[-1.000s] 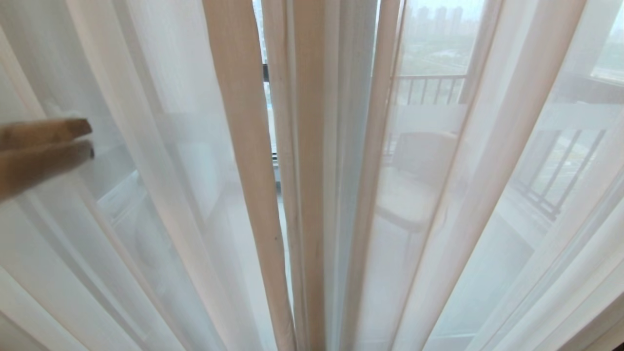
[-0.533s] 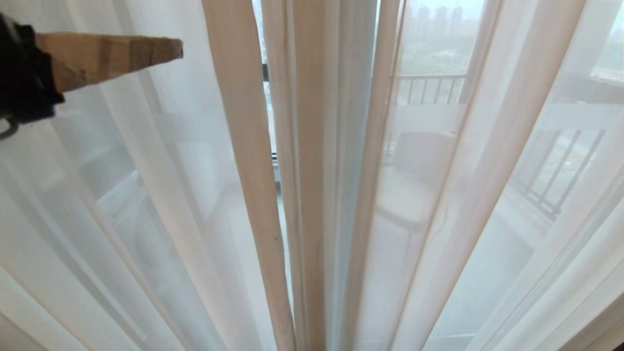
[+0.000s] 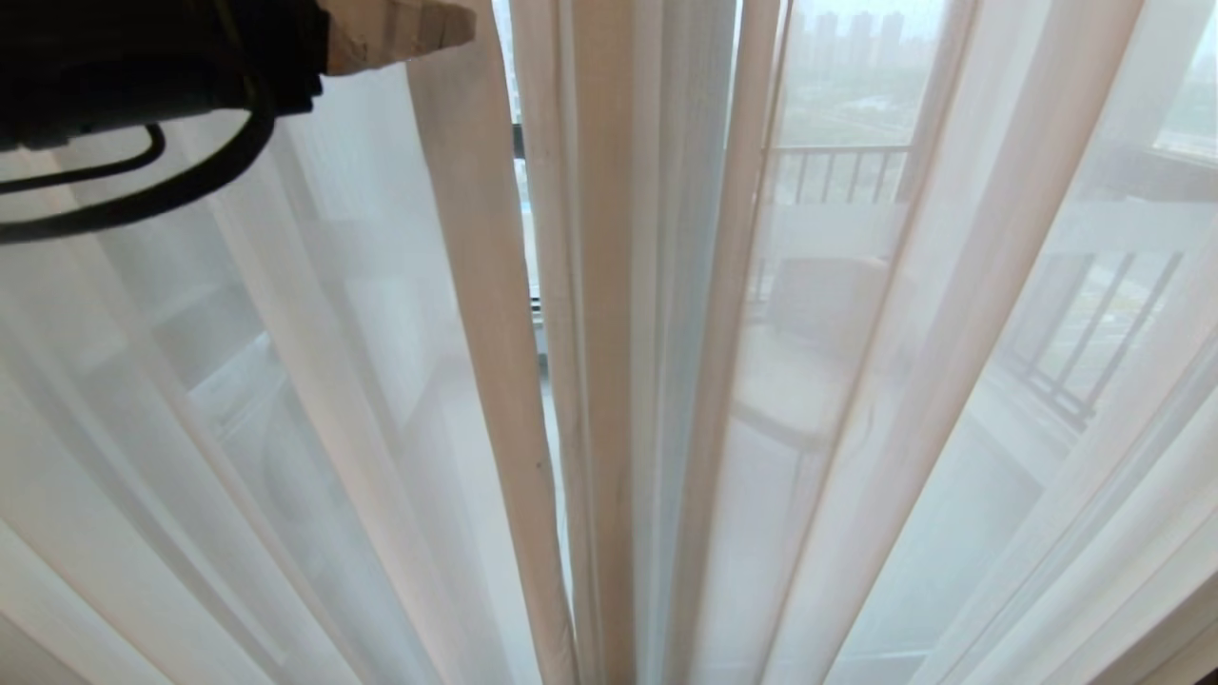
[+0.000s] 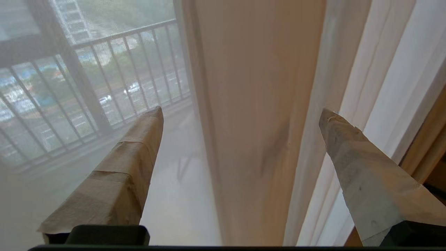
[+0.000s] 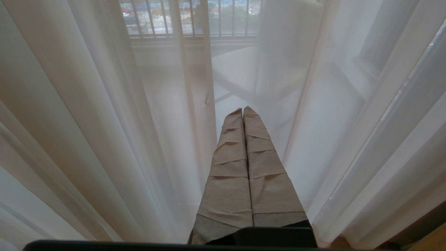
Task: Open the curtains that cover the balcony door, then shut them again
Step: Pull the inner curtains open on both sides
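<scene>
a: head view first. why is the left gripper (image 3: pixel 447 24) up in the far left corner?

b: my guess is it wants the tan fold (image 3: pixel 476 285) of the curtains (image 3: pixel 609 381). one taped finger shows, its tip at the fold's edge; i can't tell if it touches. the curtains fill the whole view, drawn across, and the dark frame of the balcony door (image 3: pixel 519 143) peeks through a narrow gap between folds.

a: left wrist view?

b: the fingers (image 4: pixel 118 174) stand wide apart with the tan fold (image 4: pixel 258 104) in front of the gap, nothing pinched. it looks set to close on that fold and drag it sideways. the sheer layer (image 4: pixel 87 87) is see-through; the railing (image 4: pixel 104 69) shows behind it.

a: right wrist view?

b: the right gripper (image 5: pixel 243 111) has its fingers pressed together on nothing, pointing at sheer white cloth (image 5: pixel 104 122) without touching it that i can see. it seems parked. the fabric hangs in soft, long pleats.
</scene>
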`<state>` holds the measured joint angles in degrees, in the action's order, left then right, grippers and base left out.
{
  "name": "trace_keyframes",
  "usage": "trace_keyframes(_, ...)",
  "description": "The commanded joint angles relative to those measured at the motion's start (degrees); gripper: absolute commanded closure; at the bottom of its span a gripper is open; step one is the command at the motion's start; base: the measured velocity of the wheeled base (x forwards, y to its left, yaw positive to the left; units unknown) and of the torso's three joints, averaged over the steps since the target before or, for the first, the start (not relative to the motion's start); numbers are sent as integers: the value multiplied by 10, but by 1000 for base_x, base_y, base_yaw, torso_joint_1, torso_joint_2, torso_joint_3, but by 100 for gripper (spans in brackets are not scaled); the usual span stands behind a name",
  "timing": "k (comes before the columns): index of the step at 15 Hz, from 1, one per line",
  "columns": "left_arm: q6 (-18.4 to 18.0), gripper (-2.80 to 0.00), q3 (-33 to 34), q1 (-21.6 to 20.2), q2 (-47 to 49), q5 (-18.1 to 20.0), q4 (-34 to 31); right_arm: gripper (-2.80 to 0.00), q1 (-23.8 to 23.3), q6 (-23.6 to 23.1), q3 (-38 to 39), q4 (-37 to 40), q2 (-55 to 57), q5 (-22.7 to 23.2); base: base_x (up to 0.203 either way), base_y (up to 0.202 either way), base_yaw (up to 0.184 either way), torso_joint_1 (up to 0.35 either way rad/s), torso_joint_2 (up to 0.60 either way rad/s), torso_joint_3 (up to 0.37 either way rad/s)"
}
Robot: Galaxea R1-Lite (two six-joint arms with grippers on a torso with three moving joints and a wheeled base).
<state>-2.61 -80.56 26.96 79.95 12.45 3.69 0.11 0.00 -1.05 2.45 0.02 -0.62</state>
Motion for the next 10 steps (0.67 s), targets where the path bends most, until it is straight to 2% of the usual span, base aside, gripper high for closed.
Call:
trace_keyframes(1, -1, -280, -39, 2, 44, -7, 1, 0, 0, 0, 0, 0, 0, 0, 0, 0, 0, 0, 0, 0)
trace_keyframes(3, -26, -280, -56, 0, 62, -18, 1, 0, 0, 0, 0, 0, 0, 0, 0, 0, 0, 0, 0, 0)
trace_keyframes(5, -36, -280, -72, 5, 76, -58, 1, 0, 1, 0, 0, 0, 0, 0, 0, 0, 0, 0, 0, 0)
trace_keyframes(10, -70, -280, -106, 13, 104, -121, 1, 0, 1, 0, 0, 0, 0, 0, 0, 0, 0, 0, 0, 0)
